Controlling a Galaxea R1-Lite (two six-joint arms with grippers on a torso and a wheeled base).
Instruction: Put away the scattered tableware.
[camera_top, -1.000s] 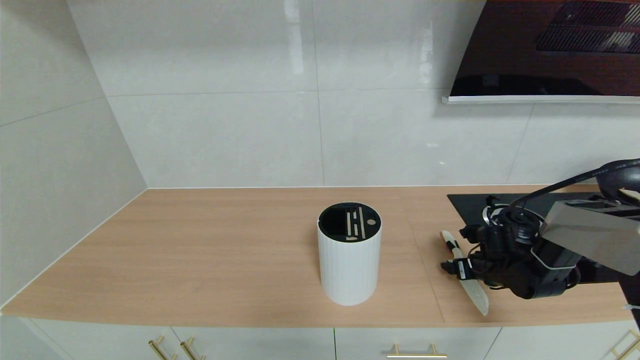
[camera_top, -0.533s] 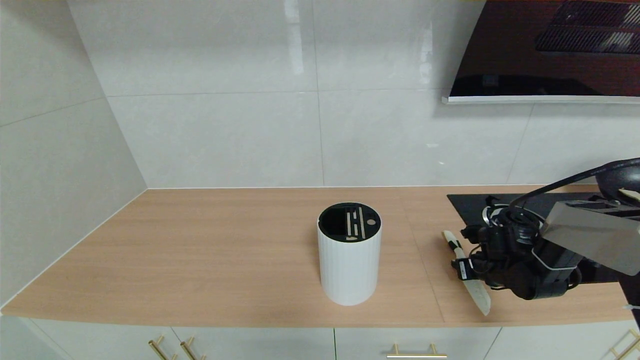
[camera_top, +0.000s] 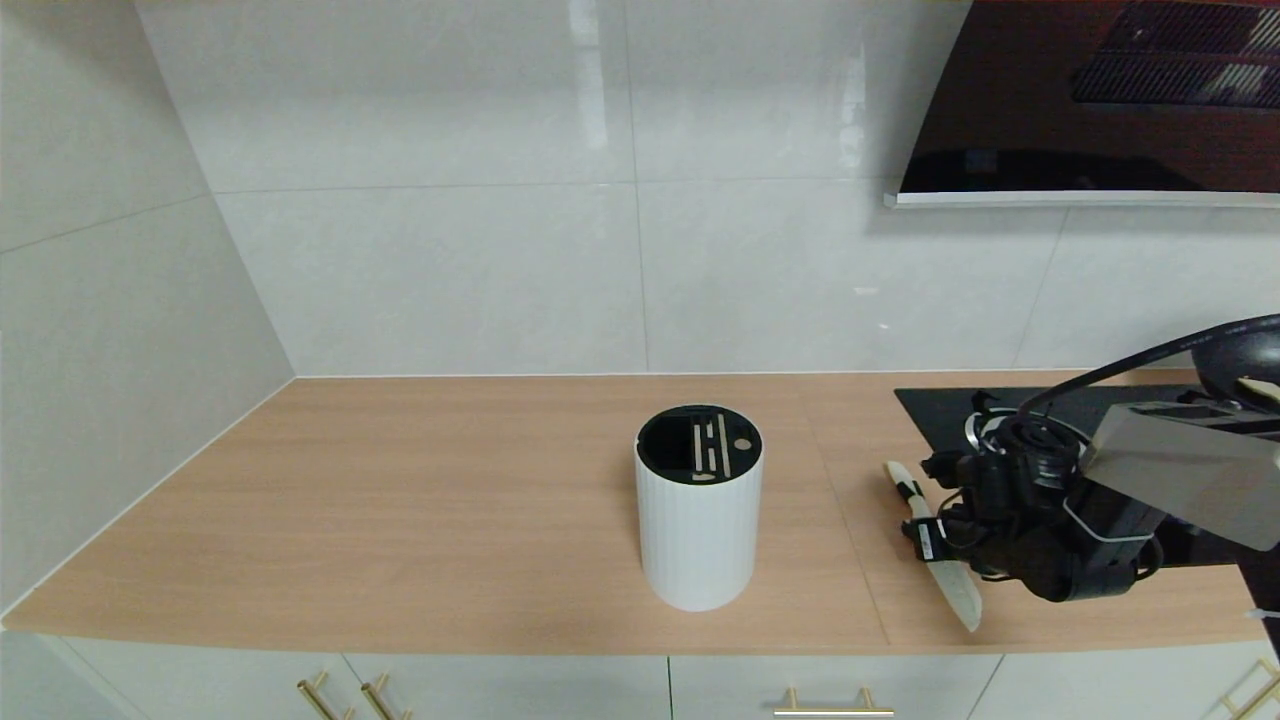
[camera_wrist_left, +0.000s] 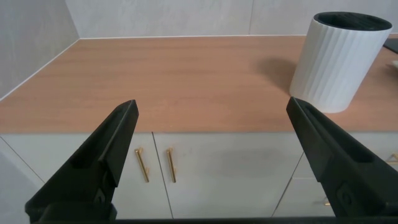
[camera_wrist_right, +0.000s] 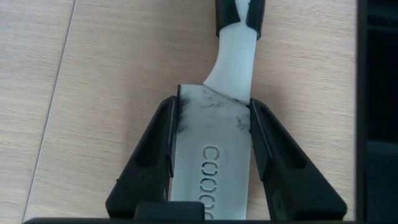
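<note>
A white knife (camera_top: 955, 594) with a white and black handle lies flat on the wooden counter (camera_top: 450, 500), right of centre. My right gripper (camera_top: 934, 541) is low over it, with its fingers (camera_wrist_right: 163, 134) pressed against both edges of the blade (camera_wrist_right: 219, 127), so it is shut on the knife. A white ribbed knife holder (camera_top: 698, 530) with a black slotted top stands upright mid-counter, left of the knife. My left gripper (camera_wrist_left: 211, 109) hangs open in front of the counter edge, with the holder (camera_wrist_left: 339, 62) beyond it.
A black cooktop (camera_top: 940, 408) lies at the back right, right behind the right arm. A dark range hood (camera_top: 1090, 100) hangs above it. Tiled walls close off the back and left. Cabinet doors with gold handles (camera_wrist_left: 155, 165) run below the counter.
The right gripper's fingers closed in on the knife blade, and the knife shifted slightly to the right. The holder has not moved.
</note>
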